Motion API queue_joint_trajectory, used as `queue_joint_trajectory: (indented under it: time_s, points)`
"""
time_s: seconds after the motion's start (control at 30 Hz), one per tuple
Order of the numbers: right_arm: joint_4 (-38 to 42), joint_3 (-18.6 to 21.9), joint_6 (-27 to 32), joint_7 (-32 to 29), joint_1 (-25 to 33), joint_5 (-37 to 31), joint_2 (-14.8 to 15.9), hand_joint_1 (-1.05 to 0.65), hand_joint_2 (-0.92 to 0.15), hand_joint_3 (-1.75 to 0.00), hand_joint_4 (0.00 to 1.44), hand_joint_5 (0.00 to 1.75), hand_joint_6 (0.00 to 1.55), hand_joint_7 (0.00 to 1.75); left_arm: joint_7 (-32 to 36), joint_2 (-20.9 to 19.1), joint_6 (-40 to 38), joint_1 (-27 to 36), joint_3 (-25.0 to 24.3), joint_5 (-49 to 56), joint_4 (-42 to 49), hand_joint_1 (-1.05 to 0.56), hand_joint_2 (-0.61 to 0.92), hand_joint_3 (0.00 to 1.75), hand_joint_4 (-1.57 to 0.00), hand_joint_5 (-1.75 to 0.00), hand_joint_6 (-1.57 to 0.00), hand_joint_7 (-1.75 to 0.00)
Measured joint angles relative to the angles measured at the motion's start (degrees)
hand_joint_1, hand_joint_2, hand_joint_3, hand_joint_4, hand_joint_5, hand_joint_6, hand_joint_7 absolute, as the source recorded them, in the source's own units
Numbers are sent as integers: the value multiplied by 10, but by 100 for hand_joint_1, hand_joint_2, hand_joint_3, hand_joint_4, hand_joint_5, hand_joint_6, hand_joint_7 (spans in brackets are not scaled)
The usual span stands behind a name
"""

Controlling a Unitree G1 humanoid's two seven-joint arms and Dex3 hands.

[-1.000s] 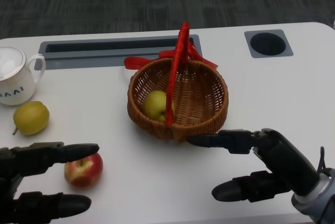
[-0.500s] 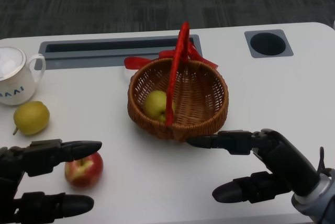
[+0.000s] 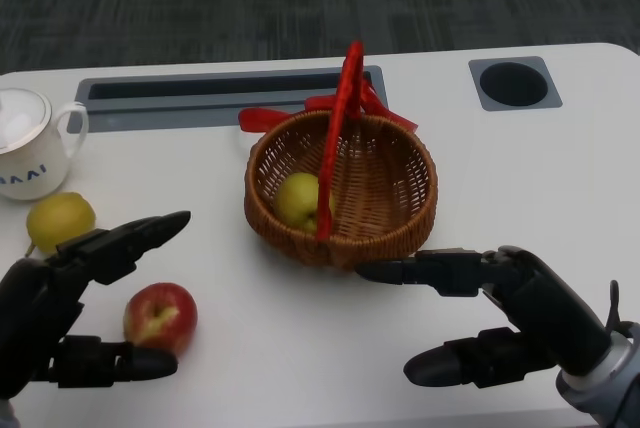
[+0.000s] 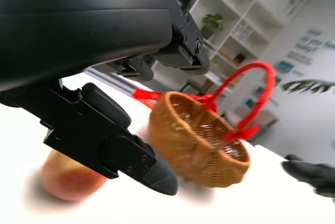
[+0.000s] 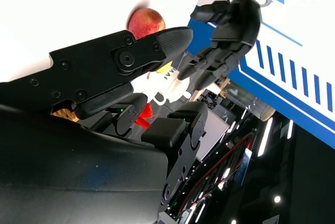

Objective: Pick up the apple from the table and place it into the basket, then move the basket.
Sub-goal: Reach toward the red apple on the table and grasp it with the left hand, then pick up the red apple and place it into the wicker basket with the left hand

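A red apple (image 3: pixel 160 317) lies on the white table near the front left; it shows blurred in the left wrist view (image 4: pixel 68 178) and small in the right wrist view (image 5: pixel 146 22). My left hand (image 3: pixel 70 298) is open around it, fingers above and below, not touching it that I can see. The wicker basket (image 3: pixel 342 188) with a red handle stands mid-table, a yellow-green fruit (image 3: pixel 298 198) inside. My right hand (image 3: pixel 500 313) is open just in front of the basket's near rim, one fingertip close to the wicker.
A yellow pear (image 3: pixel 60 221) lies left of the apple, behind my left hand. A white teapot (image 3: pixel 30 143) stands at the far left. A grey slot (image 3: pixel 220 88) and a round hole (image 3: pixel 513 83) sit in the table's back.
My left hand has turned and come down and toward the table's back, its upper fingers swinging to the far side of the apple, which now shows fully. The right hand and basket have stayed put.
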State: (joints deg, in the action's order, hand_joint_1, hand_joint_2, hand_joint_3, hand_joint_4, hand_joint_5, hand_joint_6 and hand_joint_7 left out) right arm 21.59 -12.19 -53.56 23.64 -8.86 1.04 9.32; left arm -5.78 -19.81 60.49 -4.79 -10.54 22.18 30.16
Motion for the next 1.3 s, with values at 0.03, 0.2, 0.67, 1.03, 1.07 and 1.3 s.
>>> queue_joint_trajectory:
  time_s: [0.03, 0.2, 0.67, 1.03, 1.07, 1.3]
  points:
    - [0, 0, 0, 0, 0, 0, 0, -45, -86, 0, 80, 0, 72, 0, 12, -4, 1, -6, 4, 9, 10, -71, 65, 0, -43, 0, -39, 0]
    - [-8, 1, 1, 0, 4, 0, 1, -44, -86, 0, 80, 0, 72, 0, 112, -25, -19, -58, 49, 100, 97, -75, 67, 0, -44, 0, -40, 0]
    - [-25, 1, 3, 1, 13, 1, 4, -43, -86, 0, 80, 0, 72, 0, 307, -41, -91, -177, 209, 195, 339, -74, 68, 0, -51, -2, -43, -1]
    - [-45, 2, 12, 0, 26, 0, 5, -44, -87, 0, 79, 0, 72, 0, 339, -28, -144, -218, 268, 172, 396, -76, 69, 0, -55, -2, -46, -1]
    - [-45, 2, 12, 0, 26, 0, 5, -44, -87, 0, 79, 0, 72, 0, 339, -28, -146, -220, 271, 168, 399, -72, 69, 0, -58, -2, -48, -2]
    - [-45, 2, 12, 0, 26, 1, 6, -44, -88, 0, 79, 0, 72, 0, 339, -24, -125, -220, 275, 128, 407, -21, 79, 1, -114, -7, -105, -7]
